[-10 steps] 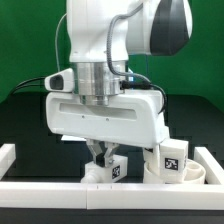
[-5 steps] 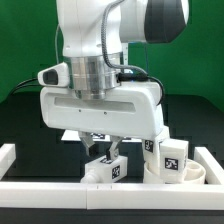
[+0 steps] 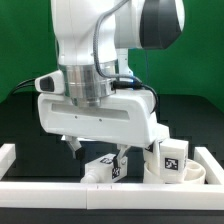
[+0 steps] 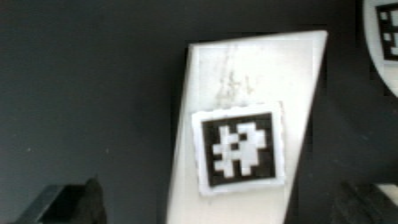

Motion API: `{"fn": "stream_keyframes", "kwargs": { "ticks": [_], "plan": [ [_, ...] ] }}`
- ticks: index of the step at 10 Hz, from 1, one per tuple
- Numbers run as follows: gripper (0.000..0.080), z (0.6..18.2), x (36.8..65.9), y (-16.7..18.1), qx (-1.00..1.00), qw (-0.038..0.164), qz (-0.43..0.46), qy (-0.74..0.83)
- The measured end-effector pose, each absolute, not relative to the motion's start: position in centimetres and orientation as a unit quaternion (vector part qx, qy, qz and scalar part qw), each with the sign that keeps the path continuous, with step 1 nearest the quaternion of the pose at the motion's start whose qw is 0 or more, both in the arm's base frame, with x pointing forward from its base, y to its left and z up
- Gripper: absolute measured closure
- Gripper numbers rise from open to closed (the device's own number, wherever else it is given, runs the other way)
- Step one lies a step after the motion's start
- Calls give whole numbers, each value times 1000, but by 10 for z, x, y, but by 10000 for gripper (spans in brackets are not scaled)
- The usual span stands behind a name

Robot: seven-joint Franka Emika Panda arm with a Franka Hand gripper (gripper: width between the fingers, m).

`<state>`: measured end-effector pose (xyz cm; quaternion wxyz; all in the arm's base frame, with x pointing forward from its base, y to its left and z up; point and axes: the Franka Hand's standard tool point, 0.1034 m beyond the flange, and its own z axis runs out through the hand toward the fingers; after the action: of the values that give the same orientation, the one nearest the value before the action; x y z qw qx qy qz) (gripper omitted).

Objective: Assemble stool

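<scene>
My pincer point(image 3: 97, 152): released, jaws spread wide, nothing held. It hangs just above the lying leg.
My fingertips point(image 4: 68, 204): in the wrist view they show as two dark tips, one on either side of the leg and well clear of it.
Lying leg point(image 3: 106, 169): a white block flat on the surface, right under my pincer and just behind the front rail. In the wrist view point(image 4: 249, 110) it runs as a long slanted strip between my fingertips.
Leg's tag point(image 4: 238, 150): a black-and-white square on the face turned up toward my wrist.
Seat point(image 3: 197, 177): a round white dish on the surface toward the exterior view's right, just beside the lying leg.
Second leg point(image 3: 172, 158): a tagged white block standing in the seat, a little tilted. I cannot tell whether it is fixed there.
Surface point(image 3: 25, 120): black.
Front rail point(image 3: 50, 189): a long white bar across the near edge.
Side rail point(image 3: 7, 156): a white bar on the exterior view's left.
Another tag point(image 4: 384, 25): only partly in the wrist view, and I cannot tell which part it belongs to.
</scene>
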<state>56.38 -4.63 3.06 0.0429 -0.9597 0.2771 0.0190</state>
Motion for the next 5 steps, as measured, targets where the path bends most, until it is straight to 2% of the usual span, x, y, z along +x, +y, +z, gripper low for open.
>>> {"fn": "stream_keyframes", "kwargs": {
  "ticks": [2,4,5],
  "plan": [
    [151,23,562,-48,-959,41,17,280],
    [150,23,562,-48,-959,41,18,280],
    [236,23,562,-48,-959,41,18,280]
  ]
}}
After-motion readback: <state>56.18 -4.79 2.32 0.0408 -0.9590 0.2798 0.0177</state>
